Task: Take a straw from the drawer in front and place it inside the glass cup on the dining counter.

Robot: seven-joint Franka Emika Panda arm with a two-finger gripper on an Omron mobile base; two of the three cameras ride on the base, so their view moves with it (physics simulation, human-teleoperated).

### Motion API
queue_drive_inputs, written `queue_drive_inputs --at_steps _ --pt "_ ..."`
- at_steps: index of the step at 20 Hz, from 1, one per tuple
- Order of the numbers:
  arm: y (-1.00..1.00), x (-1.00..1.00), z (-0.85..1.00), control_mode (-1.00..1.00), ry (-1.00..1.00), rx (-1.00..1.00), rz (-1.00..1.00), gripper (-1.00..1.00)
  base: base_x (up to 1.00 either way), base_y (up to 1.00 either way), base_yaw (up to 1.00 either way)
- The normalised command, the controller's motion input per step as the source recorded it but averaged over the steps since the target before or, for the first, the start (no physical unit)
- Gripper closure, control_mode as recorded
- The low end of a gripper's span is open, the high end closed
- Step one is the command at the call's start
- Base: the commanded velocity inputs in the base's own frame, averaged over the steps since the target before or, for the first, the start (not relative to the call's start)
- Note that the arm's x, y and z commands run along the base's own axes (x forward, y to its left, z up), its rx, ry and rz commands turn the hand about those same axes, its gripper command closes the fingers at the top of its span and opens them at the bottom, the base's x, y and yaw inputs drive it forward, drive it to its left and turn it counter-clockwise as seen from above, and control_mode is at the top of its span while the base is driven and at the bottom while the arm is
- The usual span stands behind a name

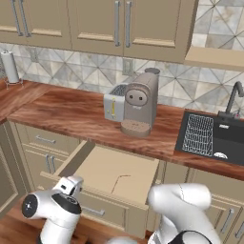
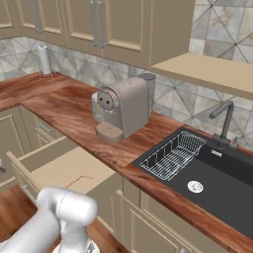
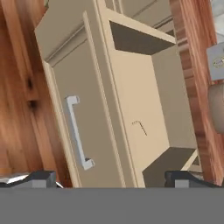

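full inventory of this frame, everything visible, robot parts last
straw: 1, dark reddish-brown, lying in the open drawer
drawer: 1, beige, pulled out under the worktop
coffee machine: 1, grey-beige, on the worktop
toaster: 1, silver, left of the coffee machine
paper towel roll: 1, white, worktop's far left
sink: 1, black, right
rack: 1, white wire, in the sink
faucet: 1, dark, behind the sink
gripper: 1, dark tips, open, above the drawer front

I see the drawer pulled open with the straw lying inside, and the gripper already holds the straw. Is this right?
Not quite. The drawer is open and the straw lies inside, but the gripper is open and empty, as the hand view shows.
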Motion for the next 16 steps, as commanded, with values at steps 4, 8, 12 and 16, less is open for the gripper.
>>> queue_drive_inputs --at_steps 4,8,12,16 --pt "-0.46 0.03 0.91 -1.0 0.05 0.28 -0.06 -1.0 0.0 0.0 0.0" --pt "-0.55 0.17 0.6 -1.0 0.02 0.22 -0.06 -1.0 0.0 0.0 0.0" --pt "-0.54 0.35 0.27 -1.0 0.0 0.11 -0.01 -1.0 0.0 0.0 0.0" --pt "-0.51 0.35 0.11 -1.0 0.0 0.06 -0.01 -1.0 0.0 0.0 0.0"
